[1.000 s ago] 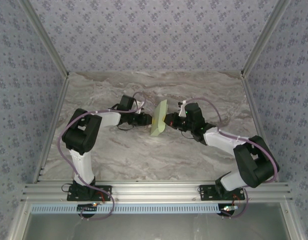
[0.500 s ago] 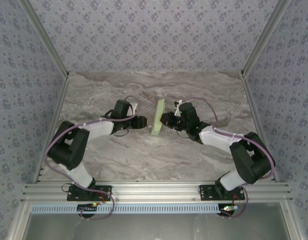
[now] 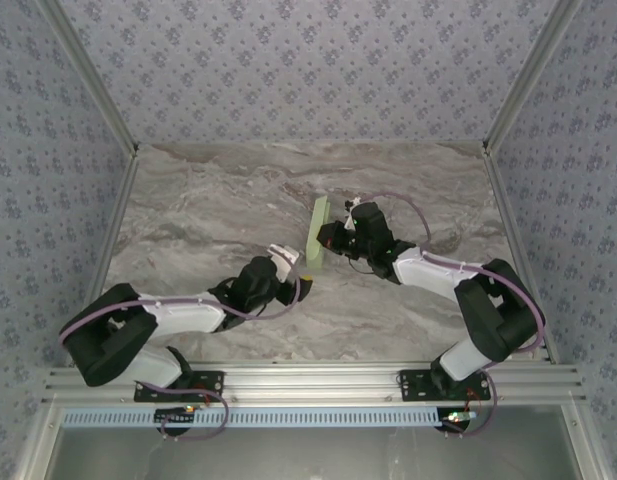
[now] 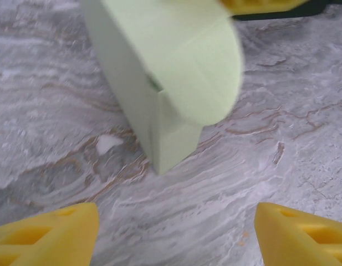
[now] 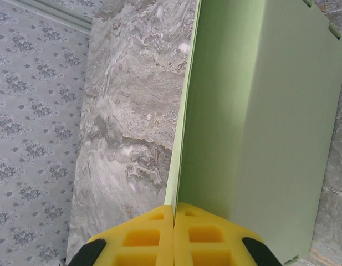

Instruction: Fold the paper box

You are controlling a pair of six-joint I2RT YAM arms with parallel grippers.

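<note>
Paper box (image 3: 315, 236) stands on edge near the middle of the worktop (image 3: 198, 210). It is pale green, with a rounded flap (image 4: 204, 72) open on the side facing the left arm. Right tool (image 3: 328, 238) is pressed together, pinching the box's thin card edge (image 5: 179, 166). Left tool (image 3: 294, 286) sits nearer the front edge, apart from the box, fingers (image 4: 49, 233) spread wide with nothing between them. Contact between box corner and worktop: cannot tell.
</note>
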